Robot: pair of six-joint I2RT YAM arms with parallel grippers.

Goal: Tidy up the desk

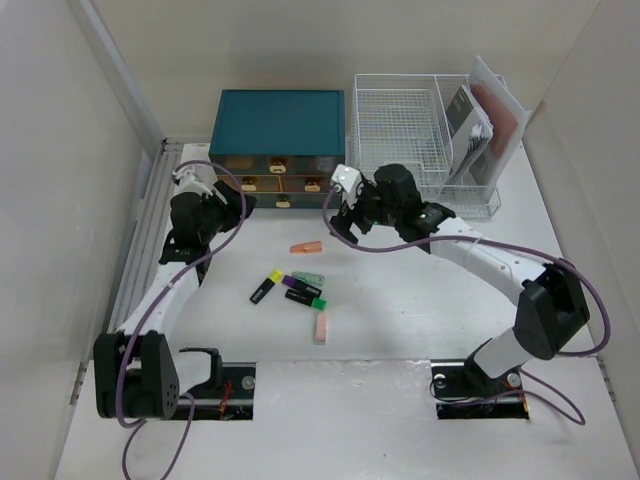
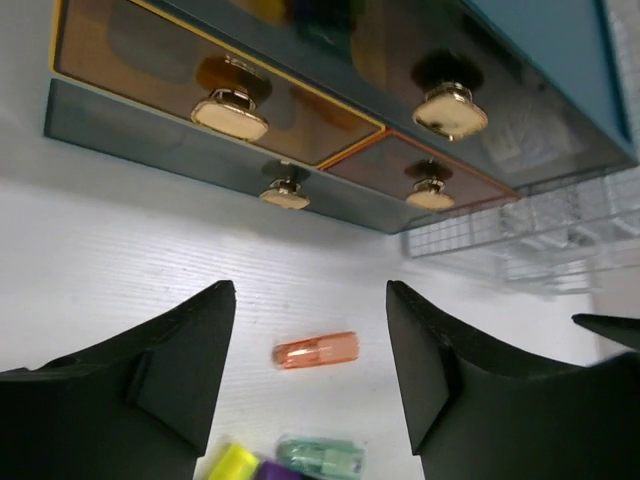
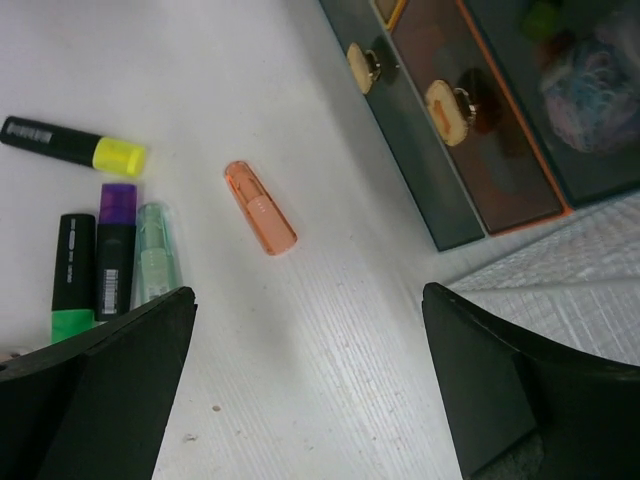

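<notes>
Out on the desk [image 1: 420, 320], a white top running from the arm bases to the back wall, nothing's sorted yet. An orange marker [image 1: 306, 247] lies alone nr the front of the teal drawer box [image 1: 278, 120], w/ a cluster of highlighters [image 1: 292, 288] nearer the arms & a pink one [image 1: 320, 327] apart below. The left gripper [image 2: 310, 295] hangs well above the desk, fingers wide apart & empty, orange marker framed between them, prob. lined up for a pick. The right gripper [image 3: 308, 300] is also spread, holding nothing, over bare top just right of that marker, so the grippers sit well apart, one on each side of it. Drawers appear shut, so stowing likely needs one pulled first. The wire-mesh tray rack [image 1: 400, 120] sits back right, papers in its end slot.
</notes>
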